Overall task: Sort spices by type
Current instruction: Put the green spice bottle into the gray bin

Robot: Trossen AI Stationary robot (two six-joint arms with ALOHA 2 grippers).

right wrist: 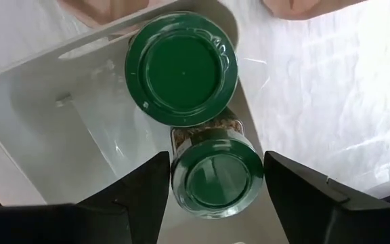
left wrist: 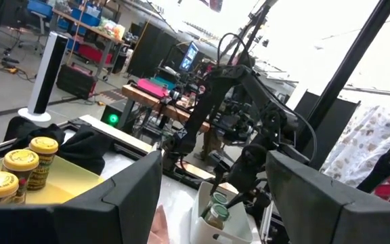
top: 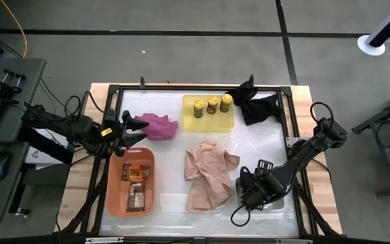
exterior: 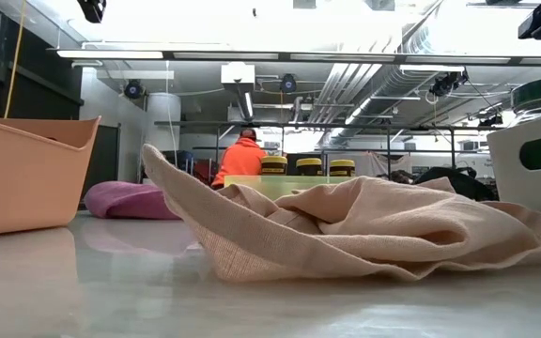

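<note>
My right gripper (top: pixel 250 192) reaches down into the clear tray (right wrist: pixel 32 102) at the table's near right, part open around one green-lidded jar (right wrist: pixel 215 177). The second green-lidded jar (right wrist: pixel 181 66) stands in the tray right beside it. Three yellow-lidded jars (top: pixel 212 104) stand in the yellow tray (top: pixel 189 123) at the far middle. Brown-orange packets (top: pixel 134 184) lie in the orange tray (top: pixel 116 203) at the near left. My left gripper (top: pixel 128 130) hovers open over the orange tray's far end, touching nothing. My right gripper has its two fingers open on either side of the jar's green lid (right wrist: pixel 181 183), not yet pinching it, coming from above and pointing down. The jar is tipped a little toward the other jar, with its glass side (right wrist: pixel 205 132) showing. Whether its base rests on the tray floor cannot be told.
A tan cloth (top: pixel 208 175) lies crumpled at the table's middle, between the two near trays. A pink cloth (top: pixel 158 125) lies by my left gripper, and a black cloth (top: pixel 257 106) at the far right. A person in orange (exterior: pixel 244 155) is in the room beyond.
</note>
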